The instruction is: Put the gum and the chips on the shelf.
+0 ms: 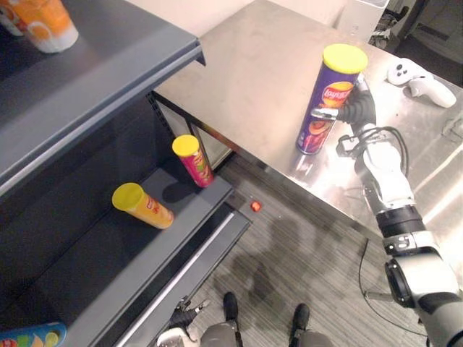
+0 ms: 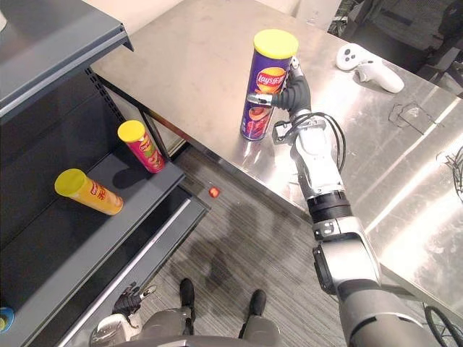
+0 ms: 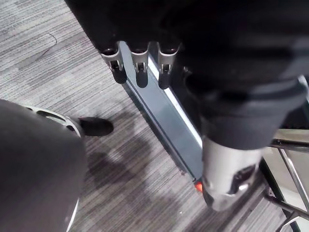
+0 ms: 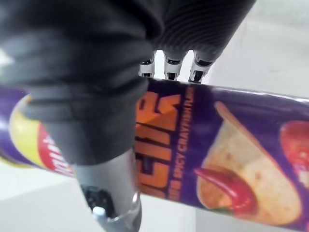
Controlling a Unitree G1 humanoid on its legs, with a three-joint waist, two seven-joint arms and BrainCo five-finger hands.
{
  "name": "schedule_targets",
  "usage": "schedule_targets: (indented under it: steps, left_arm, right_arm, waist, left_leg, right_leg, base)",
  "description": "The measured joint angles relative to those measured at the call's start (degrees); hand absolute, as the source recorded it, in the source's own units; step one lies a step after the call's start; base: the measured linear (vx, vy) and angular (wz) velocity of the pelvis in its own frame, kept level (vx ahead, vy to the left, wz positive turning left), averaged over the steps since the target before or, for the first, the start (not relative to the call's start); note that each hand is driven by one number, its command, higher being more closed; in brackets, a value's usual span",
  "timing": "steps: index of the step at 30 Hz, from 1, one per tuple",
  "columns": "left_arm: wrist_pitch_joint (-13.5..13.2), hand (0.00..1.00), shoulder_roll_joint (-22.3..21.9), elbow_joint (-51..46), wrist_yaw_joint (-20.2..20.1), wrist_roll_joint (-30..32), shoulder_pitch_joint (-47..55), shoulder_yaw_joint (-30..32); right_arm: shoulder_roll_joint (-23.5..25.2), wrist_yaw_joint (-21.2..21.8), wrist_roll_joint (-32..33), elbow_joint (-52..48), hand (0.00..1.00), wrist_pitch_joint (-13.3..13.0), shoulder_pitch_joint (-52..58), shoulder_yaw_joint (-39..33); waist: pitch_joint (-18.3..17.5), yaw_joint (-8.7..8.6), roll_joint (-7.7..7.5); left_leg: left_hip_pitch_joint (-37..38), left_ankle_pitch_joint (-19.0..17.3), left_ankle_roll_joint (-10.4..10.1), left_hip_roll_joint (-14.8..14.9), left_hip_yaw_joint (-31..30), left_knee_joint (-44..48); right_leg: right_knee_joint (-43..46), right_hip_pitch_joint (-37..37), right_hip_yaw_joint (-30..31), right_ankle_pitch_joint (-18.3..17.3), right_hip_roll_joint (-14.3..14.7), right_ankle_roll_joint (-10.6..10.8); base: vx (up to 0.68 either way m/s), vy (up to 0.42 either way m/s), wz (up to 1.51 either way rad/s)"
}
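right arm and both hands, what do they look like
The right arm is silver-grey, with a black ring partway along. The right hand has a dark ribbed cover over its back and wrist. The left hand shows silver fingers with dark tips under the same dark cover.

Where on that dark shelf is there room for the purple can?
On the lower shelf, bare board lies between the orange can and the colourful packet. Round the red can, at the shelf's end, there is open board. The top shelf is bare beside the cup.
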Motion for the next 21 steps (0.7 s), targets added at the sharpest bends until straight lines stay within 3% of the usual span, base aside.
schedule_targets:
  steps: [21]
  left_arm:
    - [0.06, 0.00, 0.03, -0.10, 0.43, 0.08, -0.33, 0.04]
  right_arm:
    - [-0.09, -0.42, -3.18, -1.88, 1.00, 0.21, -2.20, 0.11]
  waist:
    - [-0.11, 0.65, 0.01]
  left_leg:
    - [-0.89, 1.65, -0.93, 1.66, -0.69, 0.01]
  right_leg:
    - [-0.16, -0.56, 1.19, 0.02, 1.62, -0.03]
  base:
    - [-0.02, -0.010, 0.01]
